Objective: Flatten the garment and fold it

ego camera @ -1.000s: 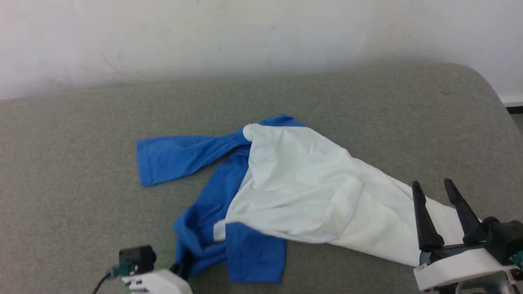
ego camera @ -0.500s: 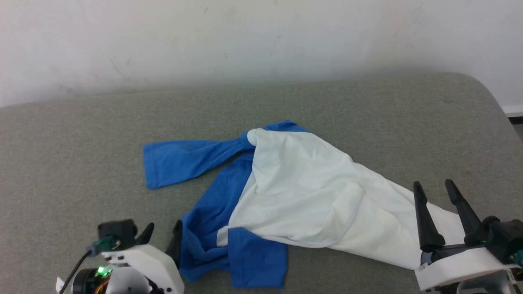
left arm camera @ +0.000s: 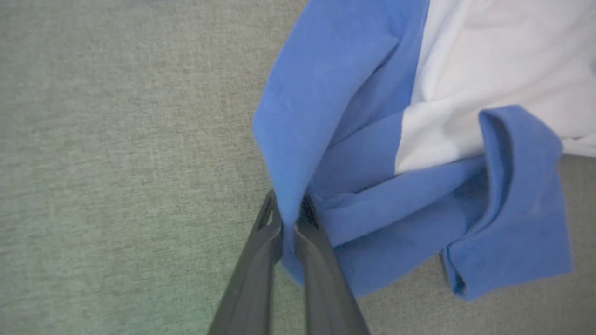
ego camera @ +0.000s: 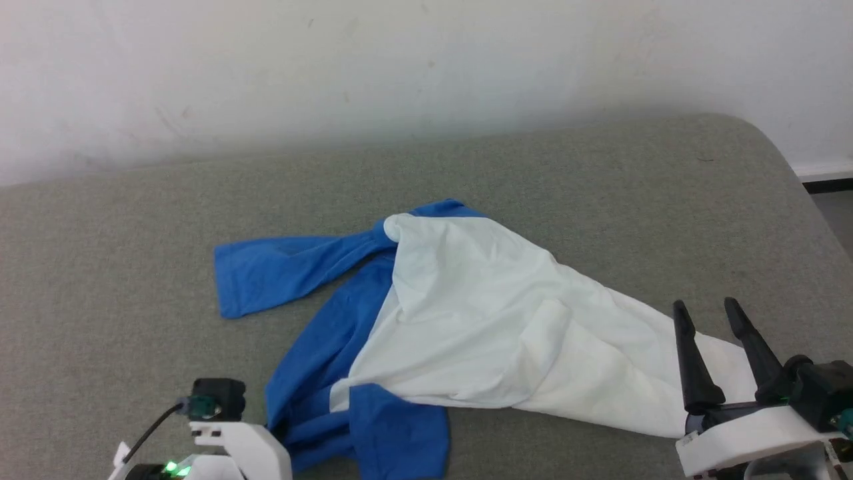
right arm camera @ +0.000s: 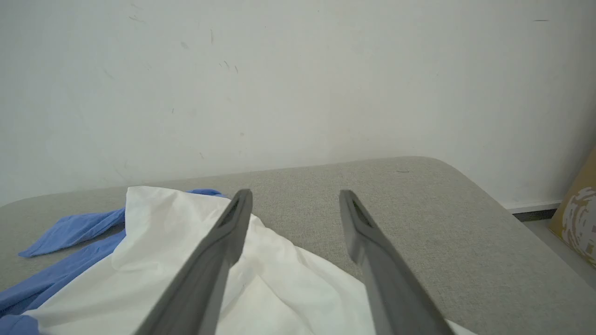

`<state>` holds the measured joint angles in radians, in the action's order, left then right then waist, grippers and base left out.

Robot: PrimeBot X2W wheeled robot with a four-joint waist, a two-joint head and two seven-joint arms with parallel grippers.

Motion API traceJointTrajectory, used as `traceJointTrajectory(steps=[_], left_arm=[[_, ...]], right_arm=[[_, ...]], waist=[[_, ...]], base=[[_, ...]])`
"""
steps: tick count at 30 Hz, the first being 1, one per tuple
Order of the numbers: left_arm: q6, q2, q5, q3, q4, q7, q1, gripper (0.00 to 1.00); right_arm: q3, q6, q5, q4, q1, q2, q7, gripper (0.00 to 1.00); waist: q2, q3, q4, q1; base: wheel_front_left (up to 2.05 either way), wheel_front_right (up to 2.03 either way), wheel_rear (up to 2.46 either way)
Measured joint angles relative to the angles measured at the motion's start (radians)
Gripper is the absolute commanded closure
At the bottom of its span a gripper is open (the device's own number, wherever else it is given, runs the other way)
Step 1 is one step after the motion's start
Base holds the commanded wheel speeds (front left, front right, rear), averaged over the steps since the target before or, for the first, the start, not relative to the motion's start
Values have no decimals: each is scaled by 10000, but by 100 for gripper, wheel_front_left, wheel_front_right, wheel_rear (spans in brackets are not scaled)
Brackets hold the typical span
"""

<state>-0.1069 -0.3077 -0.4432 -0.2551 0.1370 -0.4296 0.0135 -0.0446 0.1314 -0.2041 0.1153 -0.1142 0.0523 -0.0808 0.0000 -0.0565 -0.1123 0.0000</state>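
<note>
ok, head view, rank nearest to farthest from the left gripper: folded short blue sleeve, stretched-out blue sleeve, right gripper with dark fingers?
1. Folded short blue sleeve, just right of the left gripper, which pinches the soft T-shirt by its blue edge.
2. Stretched-out blue sleeve, farther back, left side.
3. Right gripper, open, far right.
</note>
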Motion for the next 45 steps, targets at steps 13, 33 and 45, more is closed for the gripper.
traceJointTrajectory(steps=[13, 33, 45], left_arm=[[-1068, -867, -938, 2025, -949, 155, 2750, 100], [-159, 280, 301, 1593, -1452, 6211, 1274, 0], [282, 1593, 1367, 1304, -1551, 6867, -18, 0]], right_arm=[[-196, 0, 6, -67, -355, 2, 115, 0], [-102, 0, 127, 138, -367, 0, 552, 0], [1174, 0, -1076, -2508, 2344, 675, 2069, 0]], waist=[[0, 333, 104, -1], [0, 372, 672, 0], [0, -123, 1206, 1]], base=[[0, 0, 0], [0, 0, 0], [0, 0, 0]])
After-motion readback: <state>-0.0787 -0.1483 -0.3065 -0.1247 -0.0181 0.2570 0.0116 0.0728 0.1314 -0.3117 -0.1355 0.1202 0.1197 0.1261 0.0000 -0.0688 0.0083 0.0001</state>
